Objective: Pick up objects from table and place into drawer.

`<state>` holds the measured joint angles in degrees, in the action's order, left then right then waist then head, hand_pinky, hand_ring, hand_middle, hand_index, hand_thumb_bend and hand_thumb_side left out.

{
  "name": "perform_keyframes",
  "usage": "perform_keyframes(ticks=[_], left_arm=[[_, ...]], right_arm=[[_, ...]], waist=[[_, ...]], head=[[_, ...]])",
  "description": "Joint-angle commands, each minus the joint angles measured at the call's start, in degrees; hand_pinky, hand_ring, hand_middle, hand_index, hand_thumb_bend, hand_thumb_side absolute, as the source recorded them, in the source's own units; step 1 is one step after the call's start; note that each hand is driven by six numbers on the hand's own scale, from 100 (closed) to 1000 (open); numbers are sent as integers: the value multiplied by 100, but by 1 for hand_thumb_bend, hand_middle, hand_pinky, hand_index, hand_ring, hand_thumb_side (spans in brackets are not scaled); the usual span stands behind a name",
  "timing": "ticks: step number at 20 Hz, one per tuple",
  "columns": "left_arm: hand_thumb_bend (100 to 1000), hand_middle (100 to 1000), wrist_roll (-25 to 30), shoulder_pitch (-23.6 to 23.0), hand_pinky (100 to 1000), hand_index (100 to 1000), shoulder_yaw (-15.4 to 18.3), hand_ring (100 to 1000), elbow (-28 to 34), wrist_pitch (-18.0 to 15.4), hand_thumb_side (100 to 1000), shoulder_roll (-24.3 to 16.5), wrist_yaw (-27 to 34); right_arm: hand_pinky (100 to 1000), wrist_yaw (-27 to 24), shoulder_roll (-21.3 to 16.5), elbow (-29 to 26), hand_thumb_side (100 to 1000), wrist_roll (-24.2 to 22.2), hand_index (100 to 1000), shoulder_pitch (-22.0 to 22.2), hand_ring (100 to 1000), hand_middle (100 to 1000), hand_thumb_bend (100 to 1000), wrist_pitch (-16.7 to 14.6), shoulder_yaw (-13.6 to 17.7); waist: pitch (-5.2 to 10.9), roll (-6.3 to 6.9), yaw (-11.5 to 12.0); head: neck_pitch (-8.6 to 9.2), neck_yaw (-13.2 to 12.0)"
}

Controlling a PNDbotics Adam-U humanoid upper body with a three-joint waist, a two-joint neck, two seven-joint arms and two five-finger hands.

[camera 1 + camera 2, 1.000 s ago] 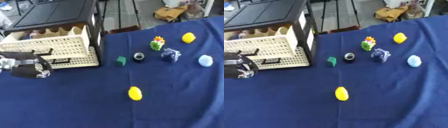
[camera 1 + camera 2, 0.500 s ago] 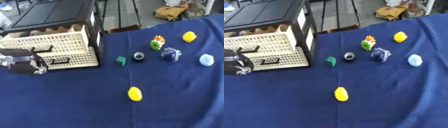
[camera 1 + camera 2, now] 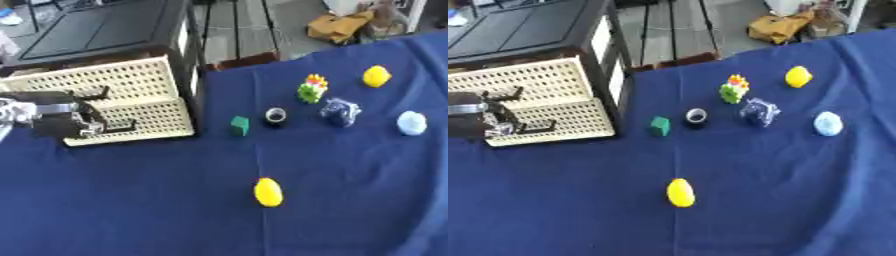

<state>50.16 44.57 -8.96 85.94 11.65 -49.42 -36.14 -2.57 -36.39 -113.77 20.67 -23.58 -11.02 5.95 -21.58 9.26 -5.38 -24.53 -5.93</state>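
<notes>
1. Your left robot hand point(image 3: 61, 122) sits at the drawer point(image 3: 131, 117) front, desk's left edge, fingers curled by the handle point(image 3: 114, 129); whether they grip it, cannot tell.
2. Yellow egg point(image 3: 268, 192) lies mid-desk; green block point(image 3: 240, 125) lies near the drawer.

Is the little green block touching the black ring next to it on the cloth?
Apart. In the left eye view, a strip of blue cloth shows plainly between the green block and the black ring; the right eye view shows the same gap.
</notes>
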Motion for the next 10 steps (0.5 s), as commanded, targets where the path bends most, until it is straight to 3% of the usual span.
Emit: perform_keyframes(ticks=[1, 10], left_arm=[[100, 704, -175, 157, 193, 879, 129, 420, -90, 101, 1000, -114, 42], [100, 706, -546, 183, 189, 903, 110, 419, -214, 129, 1000, -38, 99]], right_arm=[[543, 39, -51, -82, 958, -17, 685, -31, 747, 526, 100, 14, 1], [543, 66, 19, -82, 958, -23, 683, -2, 747, 524, 100, 53, 13]], waist=[[99, -32, -6], [81, -24, -55]], head=[[80, -15], [127, -41]])
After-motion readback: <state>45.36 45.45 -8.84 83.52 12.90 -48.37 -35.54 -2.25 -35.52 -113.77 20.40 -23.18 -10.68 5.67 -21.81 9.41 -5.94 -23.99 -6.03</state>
